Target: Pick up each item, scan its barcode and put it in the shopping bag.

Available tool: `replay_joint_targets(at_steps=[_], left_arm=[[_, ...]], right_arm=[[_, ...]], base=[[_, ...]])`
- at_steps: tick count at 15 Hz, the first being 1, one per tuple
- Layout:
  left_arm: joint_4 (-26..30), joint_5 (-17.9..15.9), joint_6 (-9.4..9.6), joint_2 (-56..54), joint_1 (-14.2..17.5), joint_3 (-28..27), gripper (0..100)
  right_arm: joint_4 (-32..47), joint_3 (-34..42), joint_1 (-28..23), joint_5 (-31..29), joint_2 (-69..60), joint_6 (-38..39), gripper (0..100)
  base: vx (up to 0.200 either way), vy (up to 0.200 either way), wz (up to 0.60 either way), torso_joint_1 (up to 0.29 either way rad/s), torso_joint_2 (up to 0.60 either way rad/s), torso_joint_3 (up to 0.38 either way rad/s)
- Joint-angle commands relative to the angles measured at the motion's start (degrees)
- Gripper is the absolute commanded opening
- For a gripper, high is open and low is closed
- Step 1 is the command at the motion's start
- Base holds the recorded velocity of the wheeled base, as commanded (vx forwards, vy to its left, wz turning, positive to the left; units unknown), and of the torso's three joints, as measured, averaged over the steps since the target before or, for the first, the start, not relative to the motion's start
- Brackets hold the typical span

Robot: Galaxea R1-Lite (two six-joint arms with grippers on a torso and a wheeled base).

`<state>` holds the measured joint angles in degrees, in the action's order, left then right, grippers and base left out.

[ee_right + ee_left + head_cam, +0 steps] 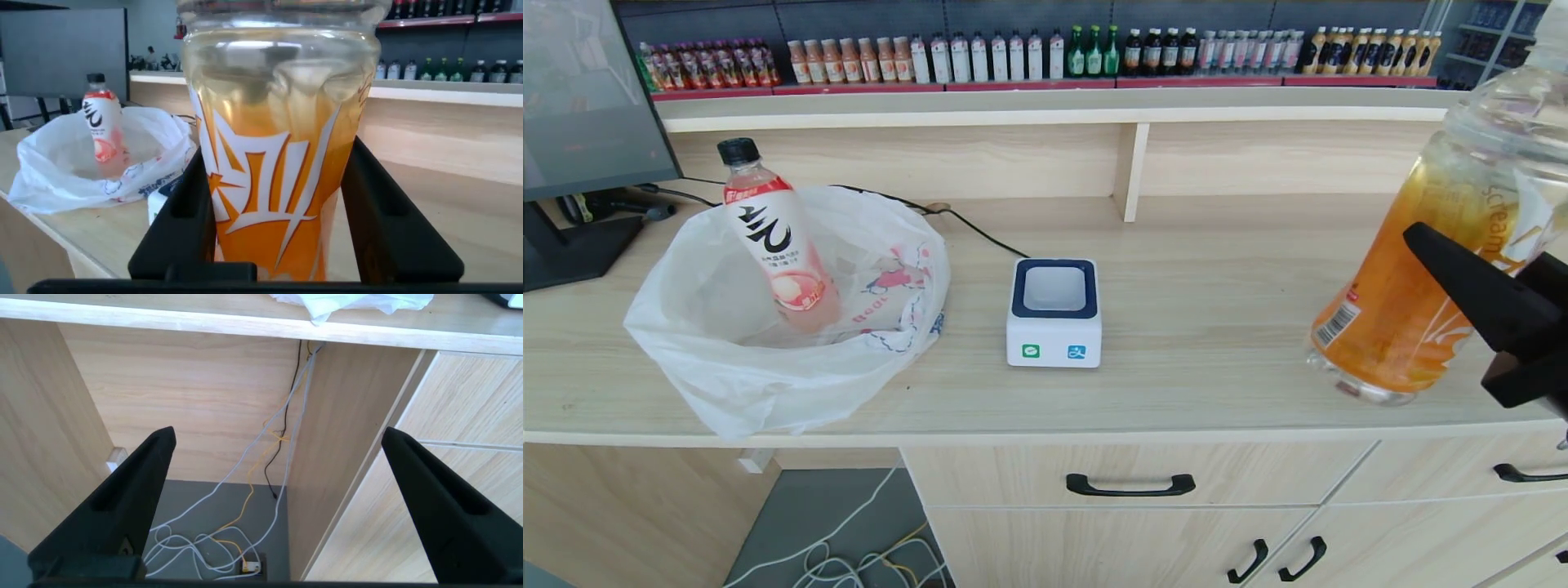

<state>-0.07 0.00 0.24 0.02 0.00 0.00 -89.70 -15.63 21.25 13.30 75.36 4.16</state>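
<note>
At the right end of the worktop, my right claw is clenched on the clear plastic bottle of orange drink. The bottle is tilted, base low near the front edge, barcode facing left. That way, mid-worktop, sits the white box scanner with a blue-rimmed window. Farther left, the white plastic shopping bag holds a pink drink bottle. My left claw hangs released below the worktop. The orange bottle's cap is cut off, and I can't tell if its base touches the wood.

a shop checkout: drink shelves, counter, barcode scanner.
</note>
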Motion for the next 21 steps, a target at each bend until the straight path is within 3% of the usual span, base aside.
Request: replay_joint_targets(at_steps=[1, 3, 5, 8, 10, 12, 16, 21], left_arm=[[-0.01, 0.00, 0.02, -0.02, 0.00, 0.00, 100], [-0.01, 0.00, 0.02, -0.02, 0.00, 0.00, 100], [-0.01, 0.00, 0.02, -0.02, 0.00, 0.00, 100], [-0.01, 0.00, 0.02, -0.02, 0.00, 0.00, 100], [-0.01, 0.00, 0.02, -0.02, 0.00, 0.00, 100], [-0.01, 0.00, 0.02, -0.02, 0.00, 0.00, 100], [-0.01, 0.00, 0.02, -0.02, 0.00, 0.00, 100], [-0.01, 0.00, 0.02, -0.02, 0.00, 0.00, 100]], right_arm=[[0.14, -0.81, 0.02, 0.85, -0.74, 2.87, 0], [0.05, -0.63, 0.11, 1.55, -0.66, 7.71, 0], [0.05, -0.02, 0.11, 6.04, -0.48, 16.76, 0], [-0.13, -0.72, 0.20, 6.48, 0.31, 28.54, 0], [-0.30, -0.81, 0.20, 6.48, 1.72, 30.82, 0], [-0.30, 0.07, 3.71, 6.48, 2.51, 36.62, 0], [-0.30, -0.02, 11.10, 6.48, 2.86, 40.76, 0], [-0.30, -0.10, 11.97, 6.48, 4.71, 48.84, 0]], base=[[0.000, 0.000, 0.00, 0.000, 0.00, 0.000], [0.000, 0.000, 0.00, 0.000, 0.00, 0.000], [0.000, 0.000, 0.00, 0.000, 0.00, 0.000], [0.000, 0.000, 0.00, 0.000, 0.00, 0.000], [0.000, 0.000, 0.00, 0.000, 0.00, 0.000], [0.000, 0.000, 0.00, 0.000, 0.00, 0.000], [0.000, 0.000, 0.00, 0.000, 0.00, 0.000], [0.000, 0.000, 0.00, 0.000, 0.00, 0.000]])
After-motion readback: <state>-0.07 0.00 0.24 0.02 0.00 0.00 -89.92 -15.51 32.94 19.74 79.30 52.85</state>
